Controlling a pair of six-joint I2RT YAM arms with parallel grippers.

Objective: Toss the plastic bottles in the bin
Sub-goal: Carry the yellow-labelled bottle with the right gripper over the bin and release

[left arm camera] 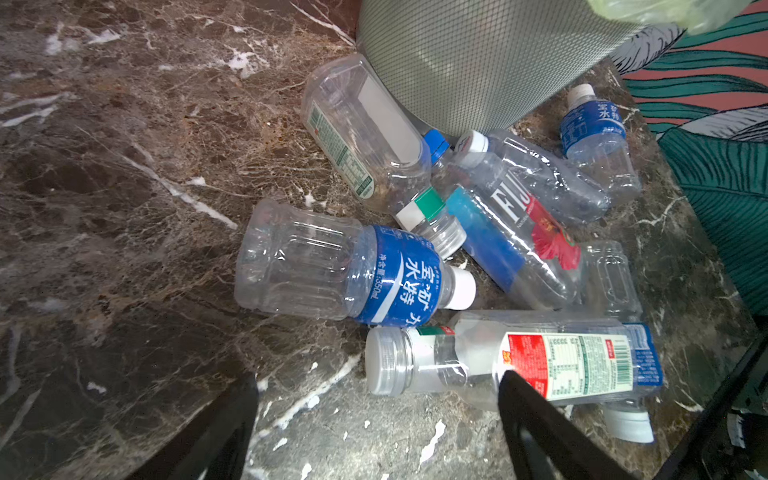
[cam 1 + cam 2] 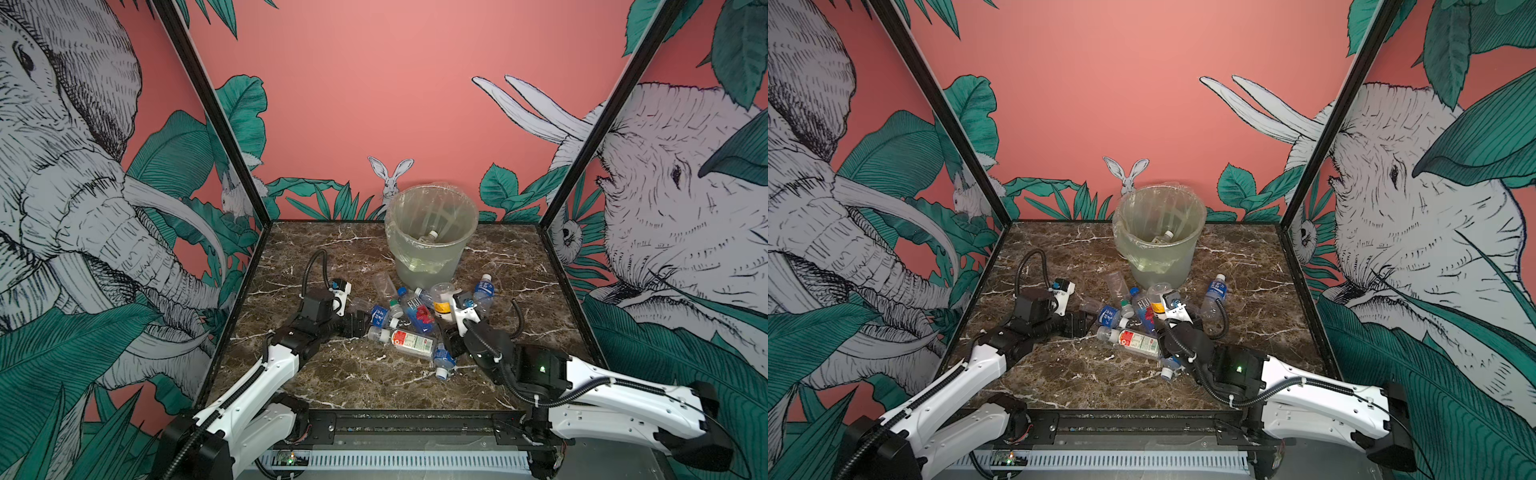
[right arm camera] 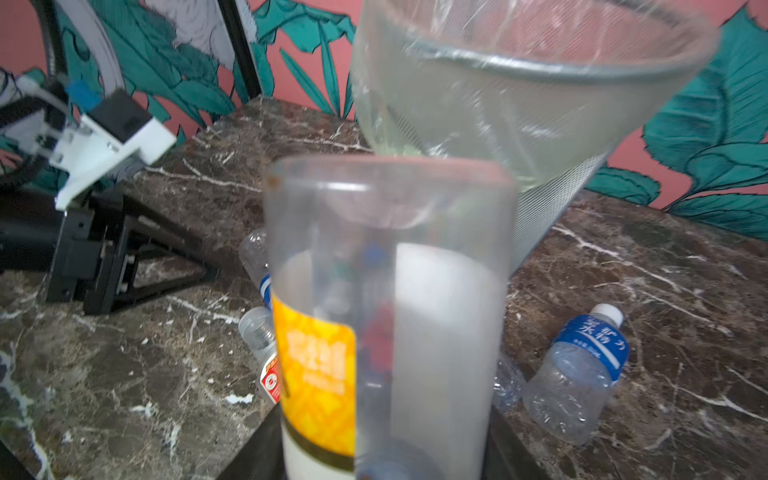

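Observation:
The bin (image 2: 430, 249) (image 2: 1158, 253) stands at the back middle with one bottle (image 2: 431, 235) inside. Several plastic bottles lie heaped in front of it, among them a blue-labelled one (image 1: 353, 270), a Fiji one (image 1: 511, 232) and a red-and-white-labelled one (image 1: 540, 361). My left gripper (image 1: 378, 399) (image 2: 360, 324) is open just left of the heap, one finger (image 1: 536, 424) beside the red-and-white bottle. My right gripper (image 3: 382, 457) (image 2: 448, 328) is shut on a yellow-labelled bottle (image 3: 386, 311) (image 2: 441, 299), base pointing towards the bin (image 3: 519, 104).
Another blue-labelled bottle (image 2: 484, 291) (image 3: 577, 374) lies apart to the right of the heap, and one lies by the right wrist (image 2: 444, 361). Painted walls with black corner posts (image 2: 232, 137) close in the marble table (image 2: 353, 386). The left arm's wrist (image 3: 104, 137) shows nearby.

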